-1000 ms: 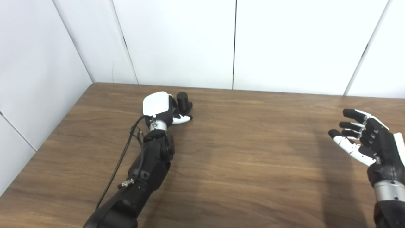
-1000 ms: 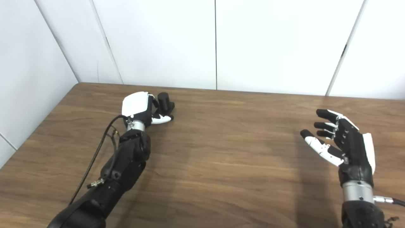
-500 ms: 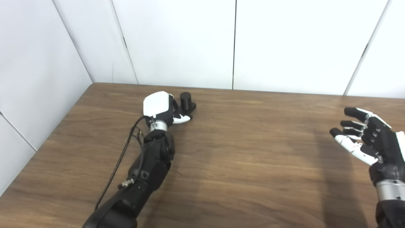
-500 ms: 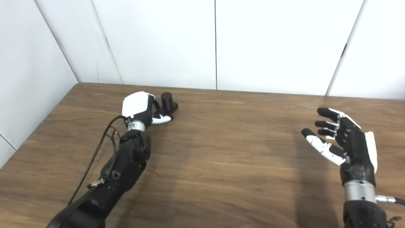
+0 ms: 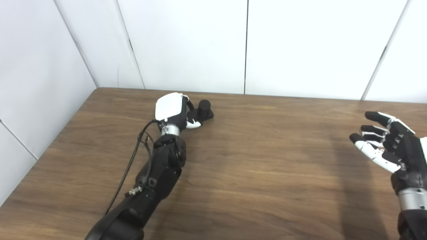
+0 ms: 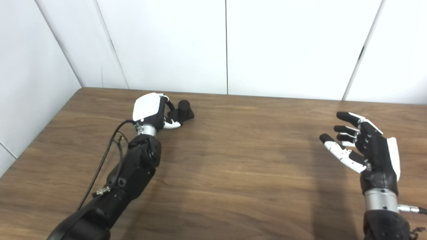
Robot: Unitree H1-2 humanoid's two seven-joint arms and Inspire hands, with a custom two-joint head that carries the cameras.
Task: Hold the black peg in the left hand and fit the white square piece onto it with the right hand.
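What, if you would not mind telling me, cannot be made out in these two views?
- Left hand grip: in both views its white back hides the fingers, so whether they clasp the peg is unclear.
- White square piece: not seen in either view.
- Peg base: dark and small; a flat square plate, partly hidden by the hand; whether it rests on the table is unclear.
- Right hand: open; the left eye view cuts off its outer side at the right edge.

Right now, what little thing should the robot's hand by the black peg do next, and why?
Probably close its fingers around the black peg. The left hand sits right beside it at the far side of the table, but a firm hold isn't visible. The right hand is open and empty, and no white piece is in view.
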